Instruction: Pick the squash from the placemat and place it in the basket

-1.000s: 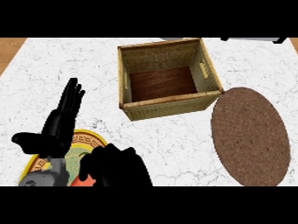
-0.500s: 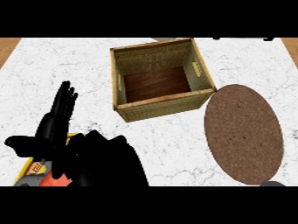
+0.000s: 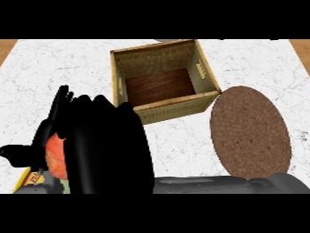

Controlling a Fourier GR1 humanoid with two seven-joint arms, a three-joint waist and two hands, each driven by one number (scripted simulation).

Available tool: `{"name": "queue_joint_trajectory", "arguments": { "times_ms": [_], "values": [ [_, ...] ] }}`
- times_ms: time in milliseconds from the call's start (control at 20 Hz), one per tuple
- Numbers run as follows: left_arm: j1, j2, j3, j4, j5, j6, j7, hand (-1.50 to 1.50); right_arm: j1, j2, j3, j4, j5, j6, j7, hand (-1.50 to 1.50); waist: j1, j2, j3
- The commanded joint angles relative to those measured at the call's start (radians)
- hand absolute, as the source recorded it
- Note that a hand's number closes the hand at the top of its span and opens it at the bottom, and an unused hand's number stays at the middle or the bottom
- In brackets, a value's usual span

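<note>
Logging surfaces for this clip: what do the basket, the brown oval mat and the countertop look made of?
The basket: matte woven wicker or straw walls, by the weave lines; dark wood-plank floor. The brown oval mat: speckled, matte, perhaps cork. The countertop: white, grey-veined, marble-like.

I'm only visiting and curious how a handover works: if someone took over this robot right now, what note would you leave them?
Left hand: open, fingers straight, at the view's lower left beside the squash.
Right hand: reached across, covering most of the squash; it holds the squash.
Squash: lower left, over a yellow-edged mat, not in the basket.
Done: the squash is grasped and lifted.
Left: carry it to the basket, release.
</note>
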Motion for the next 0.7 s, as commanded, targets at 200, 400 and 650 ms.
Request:
{"name": "queue_joint_trajectory", "arguments": {
  "times_ms": [200,400,650],
  "values": [
    [0.057,0.000,-0.002,-0.047,0.023,-0.021,-0.014,0.00,0.015,0.018,-0.106,0.052,0.037,0.064,0.109,1.50,-0.007,0.007,0.002],
    [0.019,-0.014,-0.016,-0.053,-0.009,0.013,0.014,0.00,0.089,0.014,-0.164,0.083,0.063,0.075,-0.005,1.50,-0.012,0.009,0.002],
    [0.033,0.036,0.040,-0.002,0.035,-0.045,-0.041,0.00,0.128,0.017,-0.202,0.132,0.063,0.107,-0.079,1.50,-0.007,0.010,0.002]
  ]
}}
